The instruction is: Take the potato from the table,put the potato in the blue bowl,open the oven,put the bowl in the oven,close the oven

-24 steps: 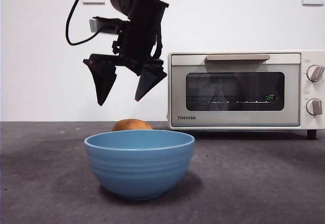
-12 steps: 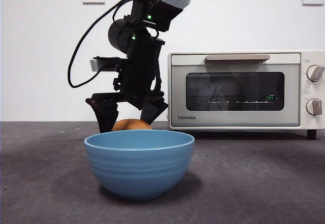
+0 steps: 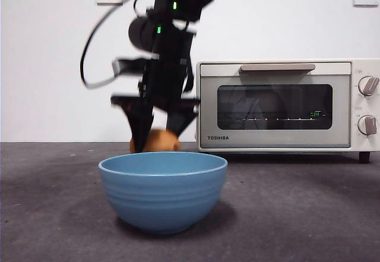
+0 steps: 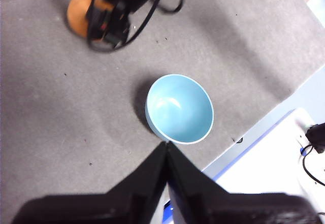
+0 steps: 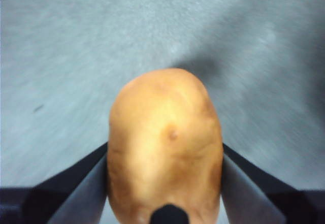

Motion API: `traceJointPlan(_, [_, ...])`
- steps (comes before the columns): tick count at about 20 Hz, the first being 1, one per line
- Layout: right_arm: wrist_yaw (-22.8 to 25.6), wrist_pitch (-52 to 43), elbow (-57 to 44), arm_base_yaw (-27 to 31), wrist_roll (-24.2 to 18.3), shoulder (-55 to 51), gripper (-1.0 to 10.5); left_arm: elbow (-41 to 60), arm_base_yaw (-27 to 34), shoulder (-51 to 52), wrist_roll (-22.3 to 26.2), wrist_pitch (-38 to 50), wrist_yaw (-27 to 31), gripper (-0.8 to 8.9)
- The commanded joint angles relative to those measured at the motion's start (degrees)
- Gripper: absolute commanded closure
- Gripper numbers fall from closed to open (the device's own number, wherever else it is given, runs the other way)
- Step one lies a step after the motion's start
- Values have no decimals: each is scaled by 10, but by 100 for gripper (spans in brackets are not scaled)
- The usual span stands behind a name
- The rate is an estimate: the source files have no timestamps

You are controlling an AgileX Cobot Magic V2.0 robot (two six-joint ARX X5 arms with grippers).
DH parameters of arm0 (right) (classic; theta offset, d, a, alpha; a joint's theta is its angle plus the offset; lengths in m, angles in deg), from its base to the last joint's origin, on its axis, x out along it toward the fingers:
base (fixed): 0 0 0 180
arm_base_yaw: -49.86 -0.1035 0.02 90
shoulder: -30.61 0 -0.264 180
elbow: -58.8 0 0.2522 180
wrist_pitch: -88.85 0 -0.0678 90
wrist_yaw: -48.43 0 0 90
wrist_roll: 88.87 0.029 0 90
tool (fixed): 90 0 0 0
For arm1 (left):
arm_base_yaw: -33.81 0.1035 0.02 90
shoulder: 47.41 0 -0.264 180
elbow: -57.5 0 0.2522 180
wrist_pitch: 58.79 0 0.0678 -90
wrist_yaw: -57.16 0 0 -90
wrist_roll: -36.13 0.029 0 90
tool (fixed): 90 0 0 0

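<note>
Pinching the potato from both sides, the right gripper hangs behind the blue bowl in the front view, its two black fingers pointing down with the orange-brown lump showing between their tips just above the bowl's far rim. The right wrist view shows the potato filling the space between the two dark fingers, each pressed against one flank, with grey surface blurred beyond it; whether the potato rests on that surface or is clear of it cannot be told. The arm above the gripper is smeared with motion blur. From the left wrist view, the left gripper sits high over the surface, its fingers pressed together into a single point with nothing between them, and the bowl stands empty below, its pale blue inside open to the camera. The same view shows the potato well apart from the bowl, partly covered by the right arm's black body and cables. The oven stands at the back right, door closed, beige handle across its top and two knobs at its right edge.
</note>
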Motion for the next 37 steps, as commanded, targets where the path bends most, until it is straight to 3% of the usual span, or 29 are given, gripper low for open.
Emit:
traceJointPlan(1, [-7,71,60,-6,9,-33,958,0,-2,-3,8,1,0,818])
traceJointPlan(4, [-9,183,137,-7,26,-53,958,0,-2,-10,8,2,0,818])
traceJointPlan(7, [-15,183,140,-7,87,-94,945,0,-2,-20,8,0,-1,818])
traceJointPlan(11, [-15,184,105,-11,94,-173,946,0,-2,-30,10,-13,-1,818])
traceJointPlan(15, [-15,184,-37,-11,97,-309,946,0,-2,-32,14,-12,0,818])
traceJointPlan(18, [-14,181,-204,-15,96,-424,946,0,-2,-32,14,-12,-1,818])
traceJointPlan(20, [-22,115,-346,-28,104,-509,946,0,-2,-32,14,-12,-1,818])
traceJointPlan(22, [-64,-7,-493,-44,121,-590,946,0,-3,-32,14,-9,-1,818])
traceJointPlan(26, [-123,-220,-690,-68,231,-655,946,0,-4,-33,12,11,-1,818])
traceJointPlan(29, [-116,-311,-735,-78,249,-628,946,0,-4,-36,12,26,-1,818])
traceJointPlan(33, [-120,-367,-736,-82,255,-549,946,0,-4,-45,12,34,-1,818])
traceJointPlan(37, [-132,-390,-736,-83,297,-491,890,0,-5,-52,13,35,-1,818])
